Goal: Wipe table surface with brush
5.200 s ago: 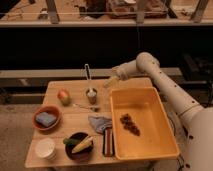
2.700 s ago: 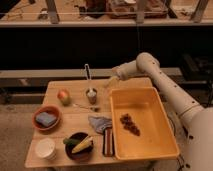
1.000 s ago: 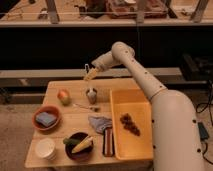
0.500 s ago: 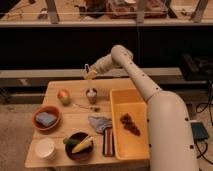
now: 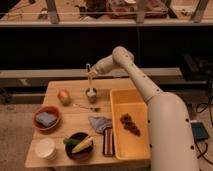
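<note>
The gripper (image 5: 91, 74), jaws pinching the upright brush (image 5: 90, 83), hangs near the table's (image 5: 70, 123) 12 o'clock edge; bare planks lie toward 9 o'clock.

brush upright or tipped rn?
Upright: the brush stands with its head in the grey cup, handle vertical, the pincer shut on its upper handle.

Hand (image 5: 93, 74) closed on the upper handle of the brush (image 5: 88, 67). Brush upright, head down in small grey cup (image 5: 91, 95), rear centre of tabletop (image 5: 67, 122). Apple (image 5: 63, 96) left of cup. Yellow tub (image 5: 137, 102) to the right.
</note>
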You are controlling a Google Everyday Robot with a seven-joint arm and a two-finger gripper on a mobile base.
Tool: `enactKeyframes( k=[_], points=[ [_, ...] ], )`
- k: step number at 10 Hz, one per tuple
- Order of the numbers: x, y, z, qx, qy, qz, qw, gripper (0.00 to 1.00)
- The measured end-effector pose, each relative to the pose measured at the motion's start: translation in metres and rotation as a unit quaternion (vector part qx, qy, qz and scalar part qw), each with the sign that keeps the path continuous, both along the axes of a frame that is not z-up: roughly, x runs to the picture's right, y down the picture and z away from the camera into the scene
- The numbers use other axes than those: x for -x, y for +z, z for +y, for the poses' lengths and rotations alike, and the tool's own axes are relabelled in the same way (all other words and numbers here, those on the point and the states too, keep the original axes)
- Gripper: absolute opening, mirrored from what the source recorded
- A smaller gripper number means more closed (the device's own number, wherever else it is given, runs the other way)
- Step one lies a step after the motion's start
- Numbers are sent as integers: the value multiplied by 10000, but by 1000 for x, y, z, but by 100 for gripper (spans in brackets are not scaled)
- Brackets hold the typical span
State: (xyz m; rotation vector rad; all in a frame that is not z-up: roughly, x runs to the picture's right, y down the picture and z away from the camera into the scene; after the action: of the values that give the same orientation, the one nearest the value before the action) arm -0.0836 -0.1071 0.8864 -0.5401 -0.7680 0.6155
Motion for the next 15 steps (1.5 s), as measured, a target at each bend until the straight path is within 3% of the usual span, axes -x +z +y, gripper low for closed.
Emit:
enactKeyframes(
  k=[6, 7, 13, 15],
  points=[
    [-14, -17, -4, -265, -57, 85, 9996, 1],
    [-15, -18, -3, -247, -108, 136, 9995, 7],
    [-13, -14, 2, -95, -170, 119, 9997, 68],
    [-14, -13, 2, -85, -152, 114, 9998, 80]
  ],
)
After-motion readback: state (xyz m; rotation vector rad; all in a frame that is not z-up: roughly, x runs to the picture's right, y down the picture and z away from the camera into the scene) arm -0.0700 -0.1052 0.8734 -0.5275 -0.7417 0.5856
